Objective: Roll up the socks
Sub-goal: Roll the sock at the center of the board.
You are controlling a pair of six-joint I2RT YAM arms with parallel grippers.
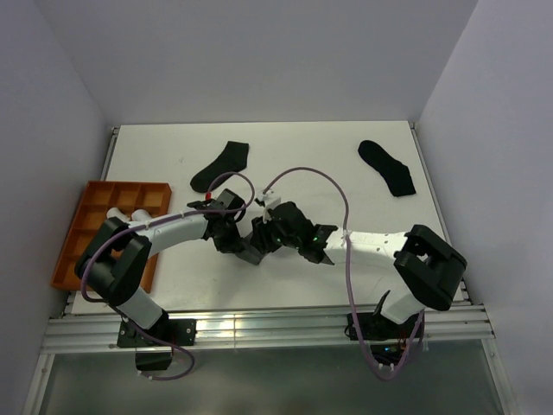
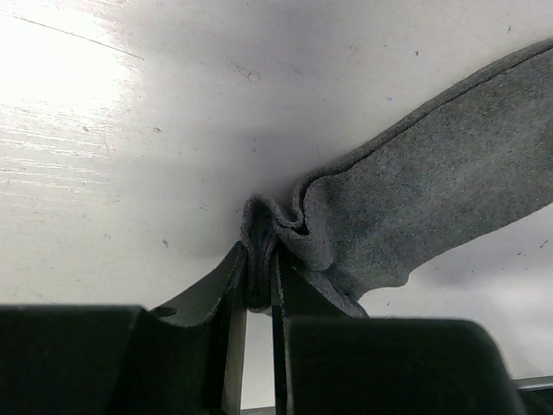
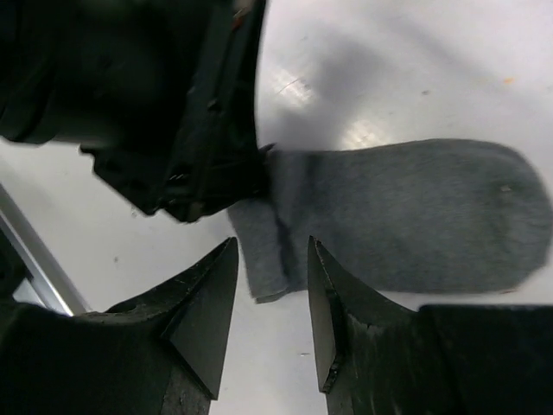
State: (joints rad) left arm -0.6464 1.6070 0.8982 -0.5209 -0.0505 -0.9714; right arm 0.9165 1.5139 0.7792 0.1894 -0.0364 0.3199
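Observation:
A grey sock (image 2: pixel 432 190) lies flat on the white table. My left gripper (image 2: pixel 259 264) is shut on a bunched fold at one end of it, low over the table. In the right wrist view the same sock (image 3: pixel 406 216) stretches to the right, with the left gripper (image 3: pixel 173 112) pinching its near end. My right gripper (image 3: pixel 270 251) is open, its fingertips just short of that end's corner, touching nothing. In the top view the two grippers meet at mid-table, left (image 1: pixel 238 235) and right (image 1: pixel 275 232), and hide most of the sock.
Two dark socks lie flat farther back, one at centre-left (image 1: pixel 220 166) and one at the right (image 1: pixel 387 166). An orange compartment tray (image 1: pixel 86 226) at the left edge holds white rolled bundles (image 1: pixel 134 201). Purple cables loop over both arms.

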